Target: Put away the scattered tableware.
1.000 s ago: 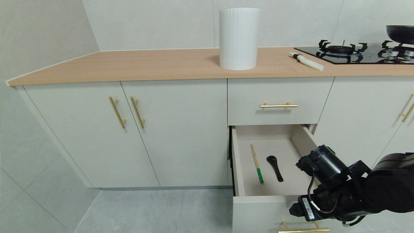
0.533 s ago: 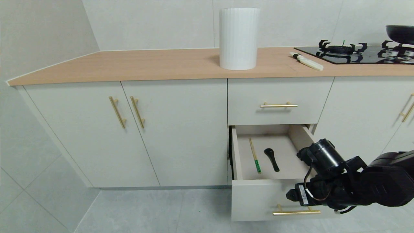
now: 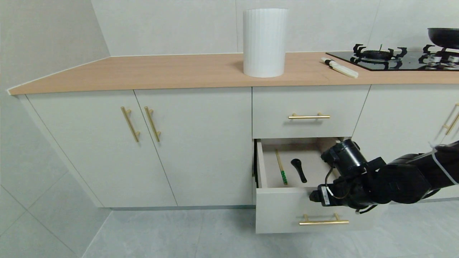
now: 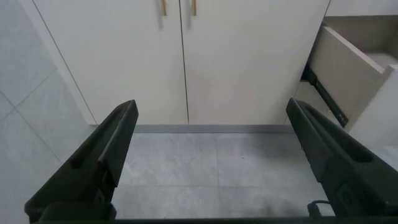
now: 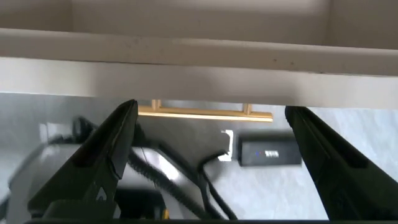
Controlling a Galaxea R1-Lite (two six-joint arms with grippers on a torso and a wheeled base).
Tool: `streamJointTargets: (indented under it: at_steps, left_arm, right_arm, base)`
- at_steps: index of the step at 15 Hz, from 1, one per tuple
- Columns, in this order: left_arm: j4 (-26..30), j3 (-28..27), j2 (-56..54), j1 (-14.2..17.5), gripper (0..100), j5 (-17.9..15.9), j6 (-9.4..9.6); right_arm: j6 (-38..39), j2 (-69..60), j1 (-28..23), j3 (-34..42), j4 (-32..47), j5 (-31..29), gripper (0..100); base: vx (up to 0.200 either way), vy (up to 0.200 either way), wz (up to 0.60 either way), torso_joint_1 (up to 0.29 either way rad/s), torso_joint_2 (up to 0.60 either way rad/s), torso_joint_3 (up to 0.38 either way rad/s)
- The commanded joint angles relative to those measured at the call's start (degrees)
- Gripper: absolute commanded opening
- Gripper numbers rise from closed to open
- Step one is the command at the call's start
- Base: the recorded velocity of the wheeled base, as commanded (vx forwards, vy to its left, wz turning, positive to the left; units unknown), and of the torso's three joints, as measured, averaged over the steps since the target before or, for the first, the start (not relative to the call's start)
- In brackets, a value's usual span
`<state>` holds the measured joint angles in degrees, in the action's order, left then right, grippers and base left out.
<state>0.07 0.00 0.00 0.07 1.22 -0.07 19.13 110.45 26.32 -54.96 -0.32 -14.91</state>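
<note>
Head view shows us the drawer, lower right, pushed further shut than a second ago by our right gripper, open at its front. Chopsticks and spoon lie inside, stored; left gripper hangs open too.

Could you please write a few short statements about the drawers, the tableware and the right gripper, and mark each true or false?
1. The lower drawer stands partly open. True.
2. The chopsticks and a black spoon lie in it, apart from each other. True.
3. The upper drawer is pulled out. False: it is shut.
4. The white container lies on the floor. False: it stands upright on the counter.
5. The right gripper is shut on the spoon. False: it is open, before the lower drawer's front, holding nothing.
</note>
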Motion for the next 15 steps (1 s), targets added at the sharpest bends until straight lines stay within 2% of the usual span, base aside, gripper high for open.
streamJointTargets:
  at_steps: [1,5,10,15]
  left_arm:
    - [0.0,0.0,0.1,0.0,100,0.0,-0.01]
    - [0.0,0.0,0.1,0.0,100,0.0,-0.01]
    - [0.0,0.0,0.1,0.0,100,0.0,-0.01]
    - [-0.1,0.0,0.1,0.0,100,0.0,-0.01]
  right_arm:
    - [0.0,3.0,0.0,-2.9,0.2,0.1,100]
    - [-0.4,8.3,-1.3,-9.2,-0.6,0.1,100]
    - [-5.2,13.6,-4.2,-13.3,-8.8,0.4,100]
    - [-7.3,19.6,-7.0,-21.2,-11.9,0.4,100]
  base:
    - [0.0,0.0,0.0,0.0,0.0,0.0]
    - [0.0,0.0,0.0,0.0,0.0,0.0]
    - [0.0,0.0,0.0,0.0,0.0,0.0]
    - [0.0,0.0,0.0,0.0,0.0,0.0]
